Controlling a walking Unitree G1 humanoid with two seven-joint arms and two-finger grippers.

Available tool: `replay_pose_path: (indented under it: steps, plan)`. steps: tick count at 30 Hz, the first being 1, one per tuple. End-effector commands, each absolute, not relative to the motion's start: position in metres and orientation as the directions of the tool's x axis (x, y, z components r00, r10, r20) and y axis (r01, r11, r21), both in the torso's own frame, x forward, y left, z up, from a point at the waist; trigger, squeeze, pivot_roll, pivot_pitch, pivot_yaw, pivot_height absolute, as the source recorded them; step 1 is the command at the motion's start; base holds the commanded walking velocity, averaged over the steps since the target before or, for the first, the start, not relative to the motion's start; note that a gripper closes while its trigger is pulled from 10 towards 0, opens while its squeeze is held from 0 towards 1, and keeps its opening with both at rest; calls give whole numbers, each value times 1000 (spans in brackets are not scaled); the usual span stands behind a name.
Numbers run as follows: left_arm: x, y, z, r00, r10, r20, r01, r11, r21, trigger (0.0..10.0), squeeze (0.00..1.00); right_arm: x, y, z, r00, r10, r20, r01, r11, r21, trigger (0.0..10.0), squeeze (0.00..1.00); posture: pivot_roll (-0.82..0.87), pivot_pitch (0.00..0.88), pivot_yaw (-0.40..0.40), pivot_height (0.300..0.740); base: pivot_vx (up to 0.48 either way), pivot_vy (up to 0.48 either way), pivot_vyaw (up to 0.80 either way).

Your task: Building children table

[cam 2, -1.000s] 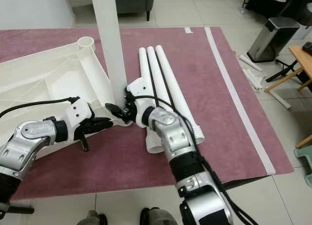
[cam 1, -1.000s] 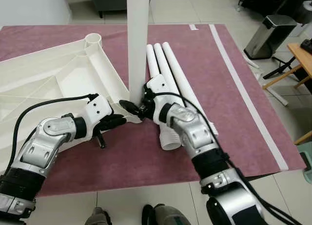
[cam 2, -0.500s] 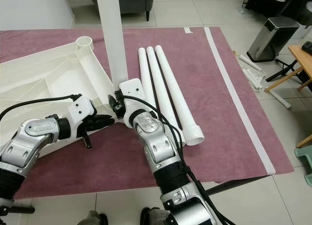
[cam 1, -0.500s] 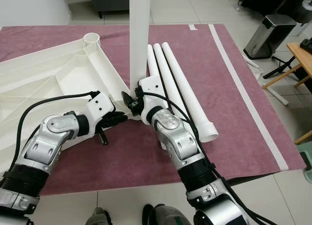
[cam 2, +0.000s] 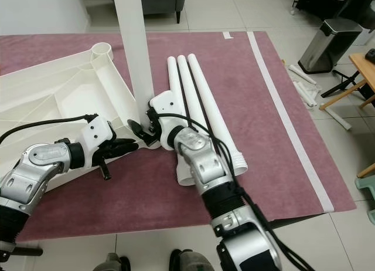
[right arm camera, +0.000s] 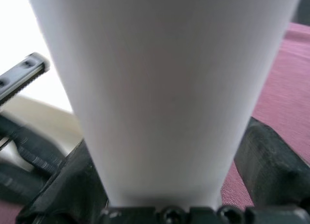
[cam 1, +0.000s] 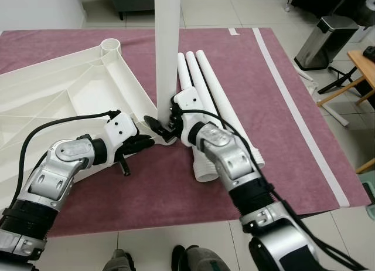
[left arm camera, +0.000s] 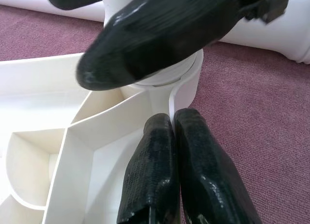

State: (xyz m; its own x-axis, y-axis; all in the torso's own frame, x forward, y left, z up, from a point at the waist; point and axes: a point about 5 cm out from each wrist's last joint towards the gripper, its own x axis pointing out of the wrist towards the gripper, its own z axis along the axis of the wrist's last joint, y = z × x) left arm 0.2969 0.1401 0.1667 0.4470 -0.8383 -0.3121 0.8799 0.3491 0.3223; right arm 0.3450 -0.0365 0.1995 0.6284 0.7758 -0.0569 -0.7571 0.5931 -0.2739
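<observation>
Compared with half a second ago, the right arm's elbow has swung back out to the robot's right, while the right hand (cam 1: 163,125) stays wrapped around the foot of the upright white leg (cam 1: 166,48), its 2 black fingers clamped on either side of the tube. That leg stands vertical in the corner socket of the upturned white tabletop (cam 1: 70,89), which lies underside-up on the maroon rug (cam 1: 258,89). Ribs and a second open socket (cam 1: 111,46) show on the tabletop's far corner.

Just to the left of the standing leg, the left hand (cam 1: 142,144) rests at the same corner. In the left wrist view its fingers (left arm camera: 164,170) are pressed together, pinching the thin white edge wall of the tabletop below the socket.

Beside the right arm, 3 spare white legs (cam 2: 196,101) lie side by side on the rug, touching one another, threaded ends toward the robot. A grey pedal bin (cam 1: 330,39) stands on the tiled floor beyond the rug's right edge.
</observation>
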Motion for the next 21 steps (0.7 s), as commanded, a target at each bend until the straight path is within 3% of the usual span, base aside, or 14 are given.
replay_pose_path:
  steps: [1,3,6,7,9,10,17,21]
  plan:
    - [278,122,144,254,-899,-358,960,188,209,0,0,345,-30,202,579,812,-74,-792,538,-287,10000,0,102,164,-27,740,0,0,0]
    - [278,122,145,251,-899,-358,960,185,209,0,0,348,-38,206,493,863,-107,-837,438,-328,10000,0,104,167,-25,740,0,0,0]
    - [277,122,145,247,-900,-359,961,181,208,0,0,352,-45,209,439,889,-132,-863,376,-339,10000,0,106,170,-23,740,0,0,0]
    - [277,122,145,246,-900,-361,962,179,207,0,0,355,-48,211,419,897,-139,-873,356,-332,8000,0,107,170,-23,740,0,0,0]
    - [276,122,145,245,-900,-361,962,178,207,0,0,356,-50,211,408,902,-141,-879,347,-328,8000,0,107,171,-23,740,0,0,0]
    - [276,123,145,244,-900,-362,962,178,207,0,0,358,-52,212,394,908,-143,-887,336,-317,0,0,109,171,-23,740,0,0,0]
    - [276,123,145,246,-899,-363,962,180,207,0,0,363,-59,213,362,923,-130,-912,322,-254,0,0,112,174,-23,740,0,0,0]
    - [275,123,145,246,-899,-363,962,181,204,0,0,361,-53,203,424,898,-116,-891,390,-234,0,0,107,181,-21,740,0,0,0]
